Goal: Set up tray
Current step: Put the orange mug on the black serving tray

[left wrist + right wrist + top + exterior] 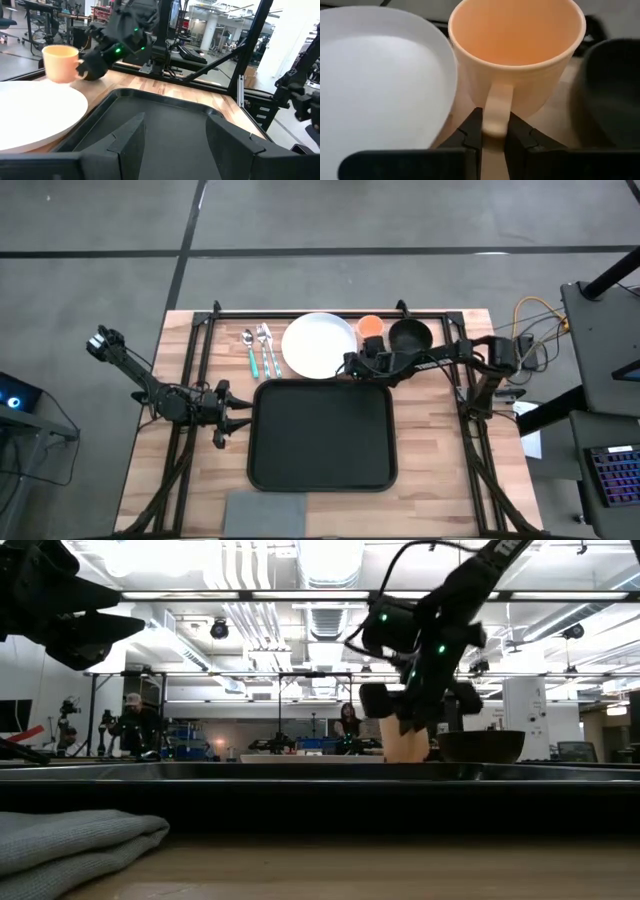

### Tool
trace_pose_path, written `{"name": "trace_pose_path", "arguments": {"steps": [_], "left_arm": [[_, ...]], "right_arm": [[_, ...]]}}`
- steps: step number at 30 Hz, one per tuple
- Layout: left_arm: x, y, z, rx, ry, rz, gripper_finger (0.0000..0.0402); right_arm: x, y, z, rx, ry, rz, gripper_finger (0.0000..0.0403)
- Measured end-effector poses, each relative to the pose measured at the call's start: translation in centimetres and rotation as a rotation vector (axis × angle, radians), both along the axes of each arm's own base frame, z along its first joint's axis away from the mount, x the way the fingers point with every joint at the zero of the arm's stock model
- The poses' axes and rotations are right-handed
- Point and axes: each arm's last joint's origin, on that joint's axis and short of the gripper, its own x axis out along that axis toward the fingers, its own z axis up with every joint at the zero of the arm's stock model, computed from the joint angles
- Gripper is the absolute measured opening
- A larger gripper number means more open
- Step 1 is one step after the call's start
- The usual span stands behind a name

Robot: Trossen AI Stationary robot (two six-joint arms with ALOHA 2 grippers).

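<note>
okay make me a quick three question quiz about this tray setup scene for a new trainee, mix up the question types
1. True or false: the right gripper is shut on the handle of the orange cup.
2. What lies on the black tray? A) the white plate B) the dark bowl C) nothing
3. Fill in: the spoon and fork lie on the ____ side of the white plate in the high view.

Key:
1. True; its fingers pinch the handle.
2. C. The plate and the dark bowl sit on the table beyond the tray.
3. Left.

The left gripper waits open beside the tray's left edge.
</note>
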Motion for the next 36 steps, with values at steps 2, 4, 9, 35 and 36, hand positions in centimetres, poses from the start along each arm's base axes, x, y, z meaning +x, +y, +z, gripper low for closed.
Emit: {"name": "trace_pose_path", "arguments": {"steps": [2, 4, 9, 35, 36], "left_arm": [[0.0, 0.0, 0.0, 0.001, 0.001, 0.0, 0.0187], [0.0, 0.0, 0.0, 0.001, 0.001, 0.0, 0.0187], [0.1, 0.0, 0.1, 0.025, 0.007, 0.0, 0.0187], [7.5, -4.7, 13.5, 0.985, 0.947, -0.115, 0.0187], [8.1, -4.8, 13.8, 0.991, 0.96, -0.111, 0.0187]], "right_arm": [[-0.3, 0.9, 1.2, -0.029, 0.007, 0.004, 0.0035], [-0.6, 1.8, 2.7, -0.046, 0.002, 0.033, 0.0035], [-0.7, 5.6, 6.5, -0.025, -0.005, 0.282, 0.0035], [4.5, 13.3, 11.7, 0.319, 0.03, 1.292, 0.0035], [5.1, 13.4, 12.0, 0.31, 0.024, 1.316, 0.0035]]}}
